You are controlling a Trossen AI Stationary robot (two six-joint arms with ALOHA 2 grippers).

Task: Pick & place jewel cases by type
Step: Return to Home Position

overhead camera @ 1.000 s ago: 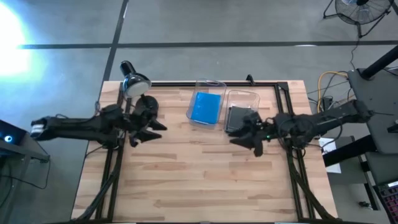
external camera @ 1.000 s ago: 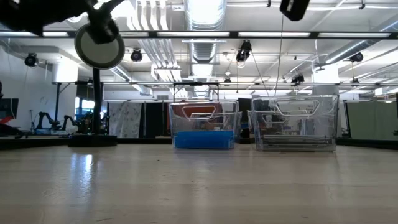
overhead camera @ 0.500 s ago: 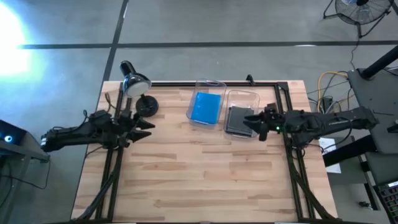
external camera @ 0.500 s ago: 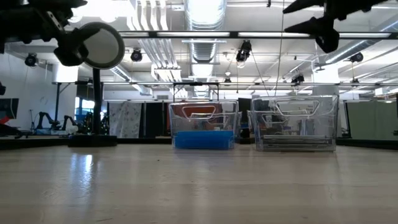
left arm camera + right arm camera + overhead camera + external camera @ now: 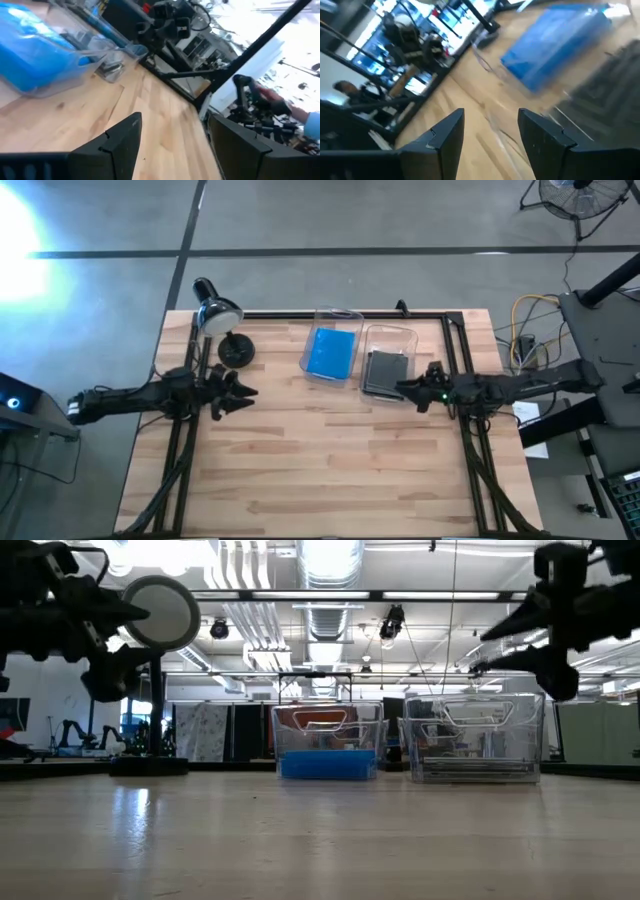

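1. On the near surface (image 5: 330, 470), no jewel cases lie loose.
2. Hovering: left hand (image 5: 240, 388) over the left side, right hand (image 5: 408, 389) just beside the right bin (image 5: 390, 328); both released, empty.
3. Beyond, blue jewel cases (image 5: 331, 352) lie in the left bin (image 5: 338, 311), dark grey jewel cases (image 5: 384, 371) in the right.
4. Farther back, the desk lamp (image 5: 218, 315) stands near the left hand.

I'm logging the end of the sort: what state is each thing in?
Left bin: upright, open top.
Right bin: upright, open top.
Blue cases: lying flat inside the left bin.
Grey cases: lying flat inside the right bin.
Left gripper: open, empty, raised over the table's left side.
Right gripper: open, empty, raised at the right bin's corner.
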